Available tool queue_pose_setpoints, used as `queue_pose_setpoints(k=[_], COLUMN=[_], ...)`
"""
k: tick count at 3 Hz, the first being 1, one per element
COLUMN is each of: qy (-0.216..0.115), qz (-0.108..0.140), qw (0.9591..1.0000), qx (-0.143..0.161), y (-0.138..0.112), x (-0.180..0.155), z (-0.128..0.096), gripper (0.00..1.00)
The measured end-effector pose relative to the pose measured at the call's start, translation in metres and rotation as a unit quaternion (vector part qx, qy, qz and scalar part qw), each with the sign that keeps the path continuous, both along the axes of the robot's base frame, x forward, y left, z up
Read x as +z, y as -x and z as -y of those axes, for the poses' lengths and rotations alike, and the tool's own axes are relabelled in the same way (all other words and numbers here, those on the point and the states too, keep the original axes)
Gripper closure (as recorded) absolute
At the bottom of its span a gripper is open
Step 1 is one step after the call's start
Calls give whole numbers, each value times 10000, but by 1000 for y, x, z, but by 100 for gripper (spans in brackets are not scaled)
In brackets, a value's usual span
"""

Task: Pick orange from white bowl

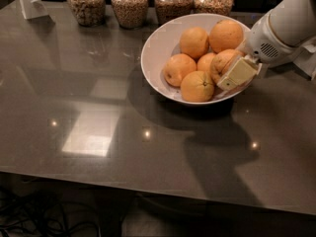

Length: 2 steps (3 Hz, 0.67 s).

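Observation:
The white bowl (154,58) stands on the dark table at the back right and holds several oranges. The orange (221,63) with dark crease lines lies at the bowl's right side. My gripper (229,76) reaches in over the right rim from the white arm (286,28). It is shut on this orange, with one cream finger (239,73) against its front right side; the other finger is hidden behind the fruit. The orange still rests among the others in the bowl.
Other oranges lie at the bowl's front (197,86), left (178,69) and back (226,34). Several glass jars of grain (129,5) line the table's back edge. A white stand (30,1) is at the back left. The table's front edge (148,194) is near.

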<state>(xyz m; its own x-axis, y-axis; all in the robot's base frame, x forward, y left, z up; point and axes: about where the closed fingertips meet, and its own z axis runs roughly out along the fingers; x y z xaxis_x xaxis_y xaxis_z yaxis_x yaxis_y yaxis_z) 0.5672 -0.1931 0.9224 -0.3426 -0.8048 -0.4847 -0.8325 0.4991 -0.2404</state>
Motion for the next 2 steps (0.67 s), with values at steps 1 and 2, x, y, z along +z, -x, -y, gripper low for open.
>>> queue_pose_setpoints(k=[1, 2], qy=[-363, -765], qz=[194, 418], qw=[9990, 9940], qx=[200, 665], y=[9, 26], x=[26, 55], z=[-1, -9], gripper=[100, 100])
